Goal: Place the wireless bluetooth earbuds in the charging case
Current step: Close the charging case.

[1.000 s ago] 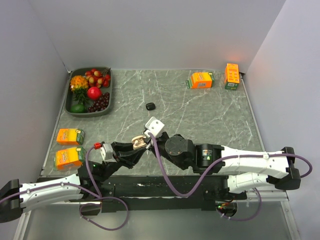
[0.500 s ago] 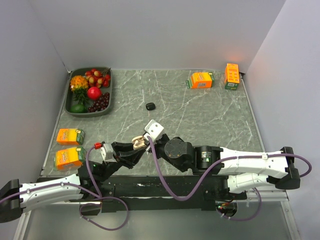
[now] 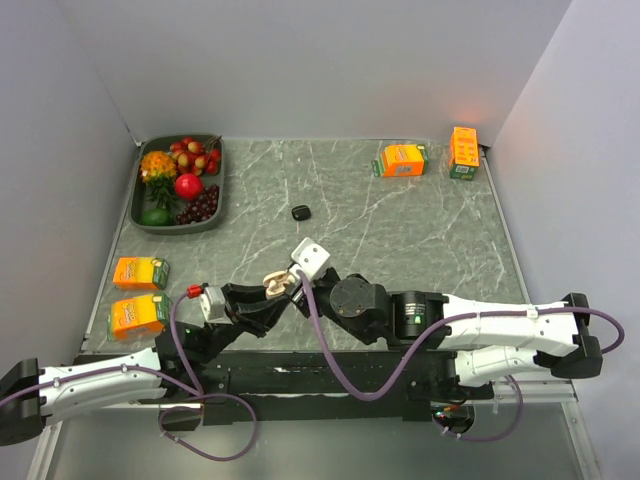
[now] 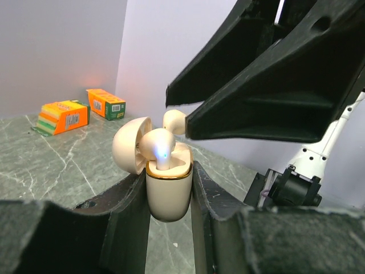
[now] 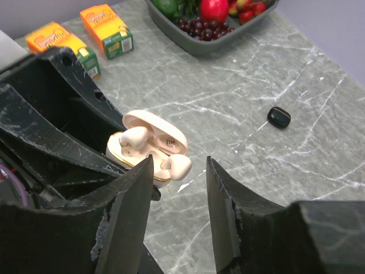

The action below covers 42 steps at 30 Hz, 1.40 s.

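Here the open charging case (image 4: 168, 191) stands clamped between the left jaws.

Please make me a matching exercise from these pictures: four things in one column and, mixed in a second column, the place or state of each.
1. charging case
2. small black item
3. fruit tray
4. right hand

a. far left corner of the table
b. open, over the case
c. gripped by the left hand, lid open
d. alone near the table's middle

Pairs: 1-c, 2-d, 3-a, 4-b
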Each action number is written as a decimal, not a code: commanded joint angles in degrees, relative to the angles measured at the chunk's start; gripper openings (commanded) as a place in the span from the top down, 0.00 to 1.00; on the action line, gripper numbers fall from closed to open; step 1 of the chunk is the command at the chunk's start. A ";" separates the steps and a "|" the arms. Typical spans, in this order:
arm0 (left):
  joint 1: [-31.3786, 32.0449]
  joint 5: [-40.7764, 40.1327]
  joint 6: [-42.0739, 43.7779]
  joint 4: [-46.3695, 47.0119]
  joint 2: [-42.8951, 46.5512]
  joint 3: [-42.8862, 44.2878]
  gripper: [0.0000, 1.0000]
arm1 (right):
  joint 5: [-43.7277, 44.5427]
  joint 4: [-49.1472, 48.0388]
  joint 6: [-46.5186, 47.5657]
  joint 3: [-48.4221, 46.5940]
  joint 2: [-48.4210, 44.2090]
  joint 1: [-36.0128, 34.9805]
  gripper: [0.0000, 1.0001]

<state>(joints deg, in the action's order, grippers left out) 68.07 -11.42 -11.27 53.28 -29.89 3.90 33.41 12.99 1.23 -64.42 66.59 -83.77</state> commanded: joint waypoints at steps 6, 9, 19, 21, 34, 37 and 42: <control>0.22 0.70 -0.16 3.94 -0.26 2.43 0.99 | -0.18 -1.13 -2.64 -5.89 -4.80 -0.52 0.41; 0.22 0.79 -0.25 4.12 -0.17 2.43 0.99 | -0.36 -0.78 -3.26 -7.03 -5.41 -0.43 0.39; 0.31 0.87 0.72 5.26 -0.17 3.04 0.99 | 1.75 10.55 -8.18 -10.54 -2.87 1.15 1.00; 0.22 1.14 0.81 5.08 -0.43 3.30 0.99 | 1.13 13.35 -8.79 -11.34 -1.82 1.06 1.00; 0.22 0.96 0.46 4.03 0.97 2.95 0.99 | -3.00 19.26 -10.99 -14.32 2.23 1.33 1.00; 0.22 0.79 0.72 3.50 1.24 2.95 0.99 | -2.12 20.84 -12.13 -15.55 3.28 1.33 0.71; 0.22 0.87 0.55 3.24 1.59 2.69 0.99 | 1.22 23.13 -14.24 -15.56 2.59 1.76 0.49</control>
<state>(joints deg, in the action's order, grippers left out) 68.07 -11.38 -11.03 54.94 -28.97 4.86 31.40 33.93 -11.03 -77.60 69.93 -82.59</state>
